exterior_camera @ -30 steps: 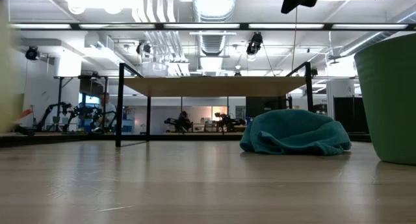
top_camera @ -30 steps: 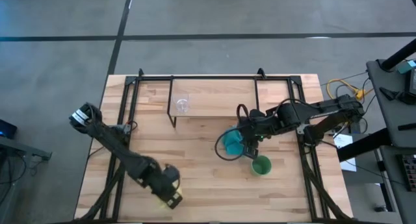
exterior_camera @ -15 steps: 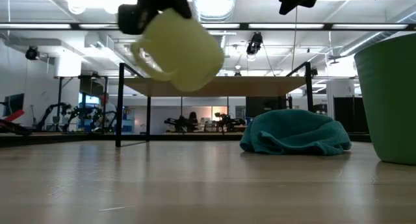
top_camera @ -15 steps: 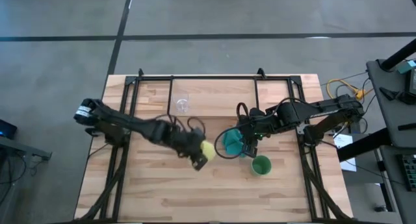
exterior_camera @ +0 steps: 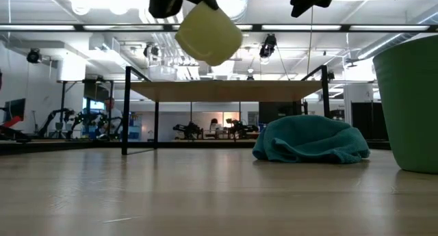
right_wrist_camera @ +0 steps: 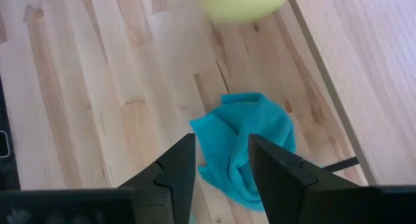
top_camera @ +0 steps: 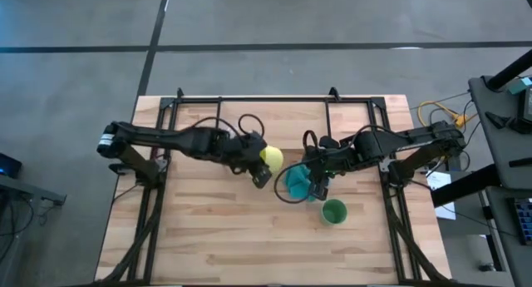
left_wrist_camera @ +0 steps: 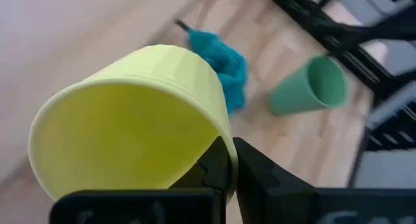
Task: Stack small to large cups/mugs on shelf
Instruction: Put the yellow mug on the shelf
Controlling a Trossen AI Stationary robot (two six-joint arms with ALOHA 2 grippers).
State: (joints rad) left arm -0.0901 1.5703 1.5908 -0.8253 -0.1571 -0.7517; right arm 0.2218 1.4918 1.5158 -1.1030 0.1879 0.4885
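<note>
A light-wood plank worktop (top_camera: pixel 249 237) with a black metal frame stands on a grey concrete floor (top_camera: pixel 266 21). In the low view, the room behind shows bright ceiling lights, ducts and distant equipment. A low wooden shelf (top_camera: pixel 283 121) on thin black legs sits at the worktop's far edge. A teal cloth (top_camera: pixel 296 182) lies crumpled near the middle, and the green cup (top_camera: pixel 334 211) stands upright just beside it.

The left claw (top_camera: pixel 259 169) is clamped on the rim of the yellow mug (top_camera: pixel 271 158), held tilted in the air at the shelf's front edge. The right claw (top_camera: pixel 314 185) hangs over the teal cloth, fingers apart.

Half a second ago the yellow mug was lower over the bare worktop; it has since risen and moved toward the shelf. The right arm, cloth and green cup have not moved.
</note>
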